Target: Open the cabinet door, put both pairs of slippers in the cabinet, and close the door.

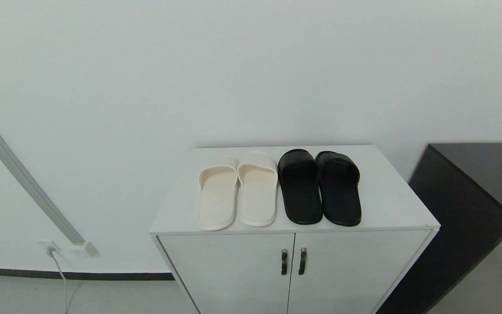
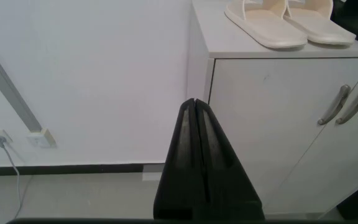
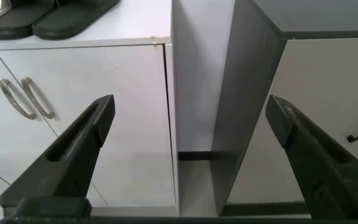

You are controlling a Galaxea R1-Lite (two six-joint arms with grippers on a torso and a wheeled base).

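A white cabinet stands against the wall with both doors closed; two metal handles sit side by side at the door seam. On its top lie a cream pair of slippers on the left and a black pair on the right, toes toward the wall. My left gripper is shut with nothing in it, low in front of the cabinet's left corner, with the cream slippers and handles beyond it. My right gripper is open and empty before the cabinet's right edge, the black slippers up on top.
A dark cabinet stands close to the right of the white one, with a narrow gap between them. A wall socket with a plugged cable and a grey conduit are on the left wall. Open floor lies left of the cabinet.
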